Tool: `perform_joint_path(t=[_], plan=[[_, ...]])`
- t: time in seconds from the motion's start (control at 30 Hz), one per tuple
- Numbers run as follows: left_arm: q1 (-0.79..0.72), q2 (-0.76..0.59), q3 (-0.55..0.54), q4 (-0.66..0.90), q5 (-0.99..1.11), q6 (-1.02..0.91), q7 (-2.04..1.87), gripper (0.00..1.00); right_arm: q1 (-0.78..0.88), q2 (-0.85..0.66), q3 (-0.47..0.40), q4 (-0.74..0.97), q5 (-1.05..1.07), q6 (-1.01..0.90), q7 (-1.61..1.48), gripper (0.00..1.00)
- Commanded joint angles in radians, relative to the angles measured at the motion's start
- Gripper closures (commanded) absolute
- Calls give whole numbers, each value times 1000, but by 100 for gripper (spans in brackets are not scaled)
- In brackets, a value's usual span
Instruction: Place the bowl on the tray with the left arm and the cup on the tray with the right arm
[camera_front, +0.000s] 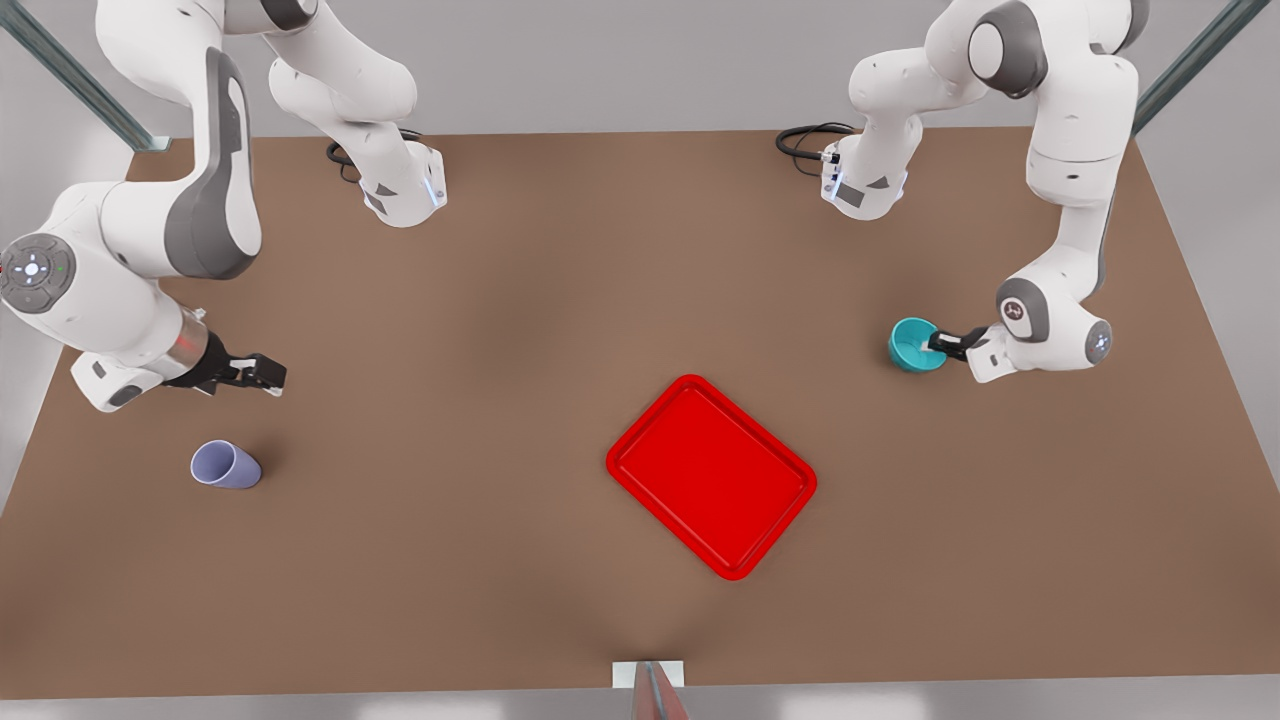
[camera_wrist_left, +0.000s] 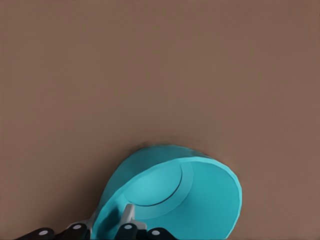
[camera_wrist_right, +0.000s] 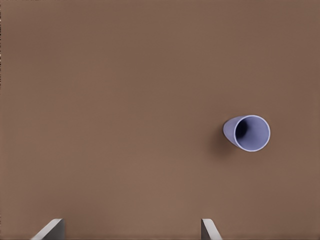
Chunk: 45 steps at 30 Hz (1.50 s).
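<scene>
The tray (camera_front: 712, 476) lies nearest, empty. Far left, the cup (camera_front: 226, 465) stands beside the right gripper (camera_front: 268, 375), fingers spread. Far right, the left gripper (camera_front: 940, 343) pinches the bowl (camera_front: 915, 345) by its rim; it looks light, stiff, slippery.

Tray (camera_front: 711, 477) between cup (camera_front: 226, 465) and bowl (camera_front: 915, 345)

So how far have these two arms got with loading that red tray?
Nothing is on the tray yet. In hand: the left end effector grips the bowl's rim, one finger inside. The right end effector hangs open above the table, apart from the cup. Left: carry the bowl over, then grasp and move the cup.
</scene>
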Motion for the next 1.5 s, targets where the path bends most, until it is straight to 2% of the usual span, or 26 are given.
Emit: perform_joint_path(t=[0.0,0.13,0.2,0.27,0.3,0.33,0.4,0.47,0.57,0.83,0.87,0.9,0.93,1.13,1.2,1.3,1.37,1.43,1.47], plan=[[0,0,0,0,0,0,0,77,-1,0,0,1,0,0,0,0],[0,-9,-3,11,1,-22,-39,79,-1,0,0,1,0,0,0,0],[-1,-29,-6,89,8,-150,-138,79,-1,1,0,1,0,0,0,0],[-3,-78,-70,113,9,-179,-269,79,1,1,0,2,0,2,0,0],[-56,-78,-94,196,9,-218,-415,79,-1,1,0,2,2,2,-2,0],[-185,-57,-91,296,11,-221,-602,79,-1,1,0,2,0,2,-2,0],[-350,77,-91,532,9,-219,-891,79,-1,3,0,2,2,2,-2,0],[-400,210,-92,725,6,-219,-1030,79,-3,6,0,2,0,0,-2,0],[-446,328,-95,808,-55,-173,-1103,79,-3,6,0,4,2,0,-2,0],[-518,419,-95,853,-178,-81,-1251,79,-3,6,0,4,2,0,-2,0],[-518,428,-95,853,-178,-68,-1241,59,-3,8,0,4,0,0,-2,0],[-518,433,-95,853,-178,-52,-1241,14,-3,8,0,4,2,0,-2,0],[-518,433,-95,854,-178,-43,-1242,0,-3,8,-1,4,2,0,-2,0],[-509,425,-80,920,-140,-66,-1234,0,-3,8,0,4,2,-3,-2,0],[-506,385,-18,951,-71,-184,-1189,0,-3,8,-1,4,2,-2,-2,0],[-505,164,3,957,187,-397,-1084,0,-3,23,-2,13,-3,-2,-2,0],[-489,-58,2,832,217,-495,-840,0,-47,49,-14,10,-3,5,-58,0],[-492,-140,-5,821,287,-658,-799,0,-108,81,-18,7,-2,3,-66,0],[-492,-169,-5,811,346,-678,-747,0,-125,80,-40,-21,-11,5,-66,0]])
